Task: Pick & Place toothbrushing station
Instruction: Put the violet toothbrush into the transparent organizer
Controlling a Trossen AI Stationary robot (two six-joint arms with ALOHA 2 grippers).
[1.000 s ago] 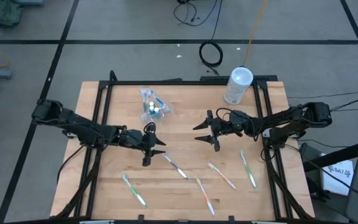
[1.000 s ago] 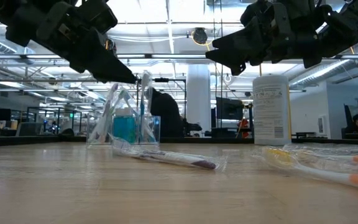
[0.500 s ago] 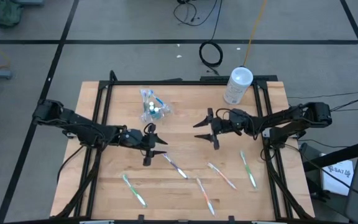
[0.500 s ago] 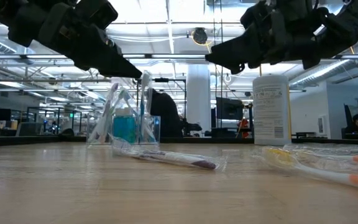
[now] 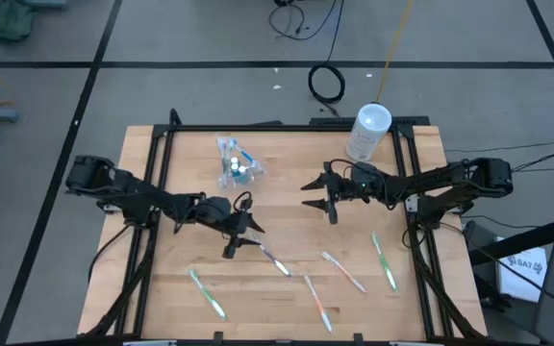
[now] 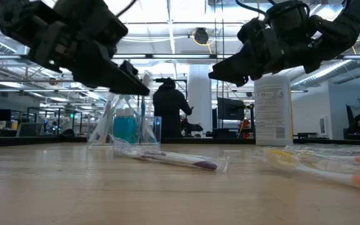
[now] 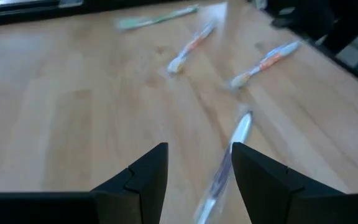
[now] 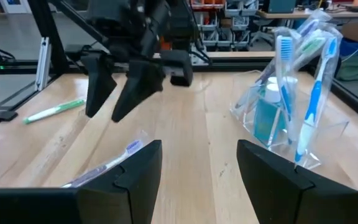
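Several wrapped toothbrushes lie flat on the near half of the wooden table point(image 5: 287, 207); the purple one point(image 5: 272, 258) is nearest my left gripper. My left gripper point(image 5: 248, 227) hangs open just above that brush's far end point(image 7: 225, 168), slanting down, and touches nothing. My right gripper point(image 5: 308, 195) is open in the air at mid-table, pointing level toward the table's left. A clear plastic holder stands at the far left, holding teal bottles and upright toothbrushes point(image 8: 291, 93).
A whitish canister point(image 5: 368, 133) stands at the far right corner. Green point(image 5: 207, 293), orange point(image 5: 317, 303), pink point(image 5: 344, 271) and green point(image 5: 385, 261) toothbrushes lie near the front edge. Black frame rails point(image 5: 152, 231) run along both table sides. A person point(image 6: 170, 109) stands in the room beyond.
My left gripper has sunk and moved toward the table's right, closer to the purple toothbrush, tipping further down and rolling a little. My right gripper has shifted slightly toward the far edge. No object on the table has moved.
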